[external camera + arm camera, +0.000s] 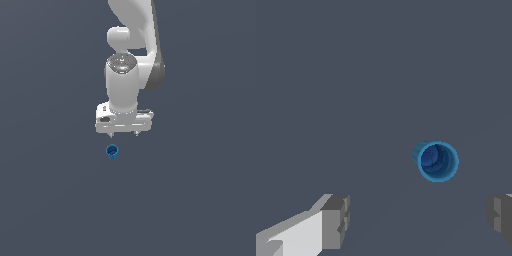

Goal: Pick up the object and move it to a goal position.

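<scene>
On the plain grey ground, just below the hand in the exterior view, sits the small blue cup (112, 150), a bright-rimmed round piece with a darker hollow centre. It looks upright, its open mouth facing up toward the wrist camera, and nothing touches it. No goal marker shows in either picture.

The white gripper (124, 134) hangs above it, pointing down, with the jaws spread wide and nothing between them. In the wrist view the cup (437, 161) lies ahead of the line joining the two grey fingertips (336, 220), and nearer one of them than the other, so it is not yet centred in the gap.

The step in hand looks like the approach before the grasp. To do it well, I would first shift the hand sideways until the cup sits midway between the pads, then lower straight down, keeping the jaws apart until the pads flank the cup's wall. Closing while off-centre would likely nudge or tip so light a piece. Close gently, then lift.
</scene>
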{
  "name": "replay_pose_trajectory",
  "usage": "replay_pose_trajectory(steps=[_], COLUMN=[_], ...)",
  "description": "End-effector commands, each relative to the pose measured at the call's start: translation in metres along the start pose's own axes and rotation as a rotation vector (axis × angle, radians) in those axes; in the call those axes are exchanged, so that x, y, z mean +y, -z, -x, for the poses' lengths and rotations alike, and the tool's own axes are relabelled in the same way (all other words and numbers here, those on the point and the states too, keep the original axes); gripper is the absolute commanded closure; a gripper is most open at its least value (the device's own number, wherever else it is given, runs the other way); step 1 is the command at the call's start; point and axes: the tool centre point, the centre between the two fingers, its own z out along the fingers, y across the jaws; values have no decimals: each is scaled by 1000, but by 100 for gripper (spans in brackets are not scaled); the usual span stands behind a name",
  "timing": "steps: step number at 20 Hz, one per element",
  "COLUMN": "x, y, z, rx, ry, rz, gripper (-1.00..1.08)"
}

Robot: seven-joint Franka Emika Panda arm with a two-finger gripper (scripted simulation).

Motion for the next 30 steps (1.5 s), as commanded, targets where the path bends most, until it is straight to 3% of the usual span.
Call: replay_pose_trajectory(steps=[1,20,30], x=[4,45,56], y=[-6,-68,-88], z=[0,0,1], rx=[-1,-11,-11], ry=[39,462,593], rz=[1,-6,-12], gripper=[-92,-92,-92])
